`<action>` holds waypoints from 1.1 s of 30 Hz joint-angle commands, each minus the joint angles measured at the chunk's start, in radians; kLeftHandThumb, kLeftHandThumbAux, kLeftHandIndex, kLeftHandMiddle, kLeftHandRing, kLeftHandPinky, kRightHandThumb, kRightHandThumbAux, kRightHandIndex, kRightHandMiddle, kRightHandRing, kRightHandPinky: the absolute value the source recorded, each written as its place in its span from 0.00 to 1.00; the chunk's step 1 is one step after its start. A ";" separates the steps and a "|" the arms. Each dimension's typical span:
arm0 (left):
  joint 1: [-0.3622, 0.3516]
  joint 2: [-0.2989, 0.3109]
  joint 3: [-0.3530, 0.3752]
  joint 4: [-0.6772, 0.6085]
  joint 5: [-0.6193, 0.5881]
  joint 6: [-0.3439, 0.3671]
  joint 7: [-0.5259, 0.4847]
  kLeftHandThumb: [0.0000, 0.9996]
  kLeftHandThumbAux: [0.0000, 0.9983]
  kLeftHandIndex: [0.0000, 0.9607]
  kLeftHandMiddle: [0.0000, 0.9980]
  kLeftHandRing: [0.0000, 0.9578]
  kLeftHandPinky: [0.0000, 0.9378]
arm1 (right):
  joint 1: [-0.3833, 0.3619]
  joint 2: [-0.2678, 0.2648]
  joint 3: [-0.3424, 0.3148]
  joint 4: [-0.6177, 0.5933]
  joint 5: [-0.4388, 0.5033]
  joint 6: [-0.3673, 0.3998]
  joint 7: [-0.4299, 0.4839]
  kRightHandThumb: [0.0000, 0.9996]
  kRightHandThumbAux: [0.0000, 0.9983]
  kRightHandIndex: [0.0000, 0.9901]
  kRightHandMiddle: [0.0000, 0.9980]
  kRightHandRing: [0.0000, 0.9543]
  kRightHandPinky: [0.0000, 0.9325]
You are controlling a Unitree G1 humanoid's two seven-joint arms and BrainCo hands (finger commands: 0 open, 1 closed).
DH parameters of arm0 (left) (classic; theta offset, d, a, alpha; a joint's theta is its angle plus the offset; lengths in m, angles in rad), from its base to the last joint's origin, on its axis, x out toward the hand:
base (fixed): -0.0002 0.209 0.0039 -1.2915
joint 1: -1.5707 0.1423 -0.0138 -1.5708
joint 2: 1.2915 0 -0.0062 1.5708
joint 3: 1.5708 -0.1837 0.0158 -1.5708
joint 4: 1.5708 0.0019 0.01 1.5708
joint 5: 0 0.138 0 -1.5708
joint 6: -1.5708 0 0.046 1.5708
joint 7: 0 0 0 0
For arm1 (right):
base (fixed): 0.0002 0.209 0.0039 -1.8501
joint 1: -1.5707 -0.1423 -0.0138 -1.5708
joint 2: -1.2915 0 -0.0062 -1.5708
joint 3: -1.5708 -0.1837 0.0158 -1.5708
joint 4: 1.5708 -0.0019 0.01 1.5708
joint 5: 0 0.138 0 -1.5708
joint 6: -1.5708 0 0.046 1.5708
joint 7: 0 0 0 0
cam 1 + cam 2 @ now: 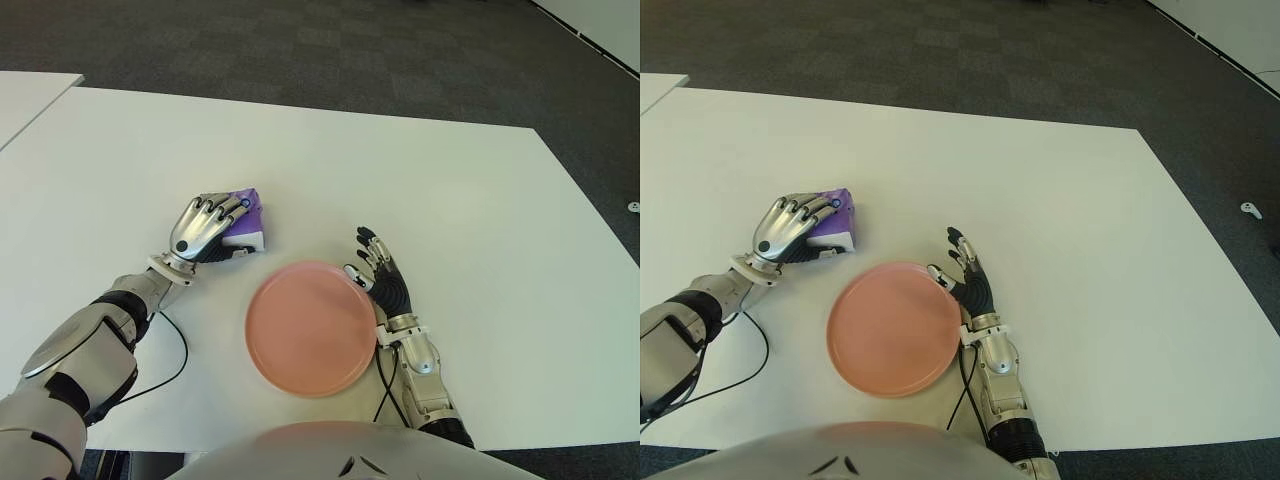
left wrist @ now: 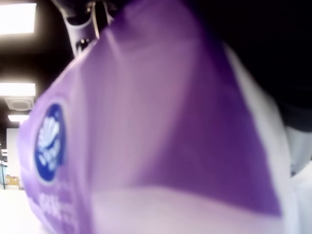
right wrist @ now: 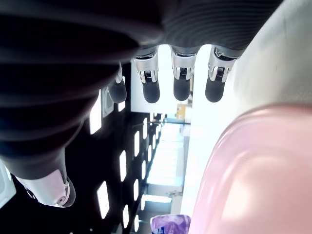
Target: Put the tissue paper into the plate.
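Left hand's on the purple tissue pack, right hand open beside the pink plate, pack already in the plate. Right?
Not quite. The tissue pack is not in the plate; the left eye view shows it on the table, under the left hand, apart from the plate. Right hand is open beside the plate.

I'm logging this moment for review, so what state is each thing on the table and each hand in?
Tissue pack: on the table, left of the plate, under the left hand's fingers.
Plate: empty, flat on the table.
Left hand: fingers curled over the tissue pack.
Right hand: open, holding nothing, beside the plate's right rim.
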 commanded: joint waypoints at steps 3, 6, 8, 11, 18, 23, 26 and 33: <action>0.026 -0.021 -0.017 0.029 0.011 -0.018 -0.021 0.75 0.70 0.46 0.87 0.91 0.91 | 0.064 -0.018 -0.008 0.132 -0.005 0.060 0.004 0.00 0.62 0.00 0.00 0.00 0.00; 0.025 -0.021 -0.017 0.030 0.011 -0.019 -0.023 0.75 0.70 0.46 0.87 0.90 0.91 | 0.063 -0.020 -0.008 0.134 -0.004 0.054 0.008 0.00 0.62 0.00 0.00 0.00 0.00; 0.024 -0.020 -0.016 0.032 0.010 -0.026 -0.027 0.75 0.70 0.46 0.87 0.90 0.91 | 0.061 -0.020 -0.007 0.139 -0.004 0.046 0.010 0.00 0.62 0.00 0.00 0.00 0.00; 0.022 -0.019 -0.016 0.032 0.010 -0.032 -0.030 0.75 0.70 0.46 0.87 0.90 0.90 | 0.058 -0.019 -0.008 0.144 -0.002 0.039 0.013 0.00 0.62 0.00 0.00 0.00 0.00; 0.020 -0.016 -0.015 0.032 0.010 -0.037 -0.025 0.75 0.70 0.46 0.86 0.90 0.90 | 0.053 -0.016 -0.008 0.147 -0.008 0.046 0.005 0.00 0.61 0.00 0.00 0.00 0.00; 0.020 -0.011 -0.007 0.031 0.003 -0.044 -0.031 0.75 0.70 0.46 0.86 0.90 0.90 | 0.059 -0.014 -0.005 0.124 -0.014 0.073 -0.003 0.00 0.61 0.00 0.00 0.00 0.00; 0.013 -0.001 0.008 0.027 -0.014 -0.074 -0.032 0.75 0.70 0.46 0.86 0.90 0.91 | 0.081 -0.006 -0.004 0.067 -0.016 0.122 -0.020 0.00 0.61 0.00 0.00 0.00 0.00; -0.040 0.049 0.056 -0.034 -0.058 -0.173 -0.031 0.75 0.70 0.46 0.86 0.90 0.91 | 0.105 0.011 -0.006 -0.002 0.000 0.214 -0.037 0.00 0.65 0.00 0.00 0.00 0.00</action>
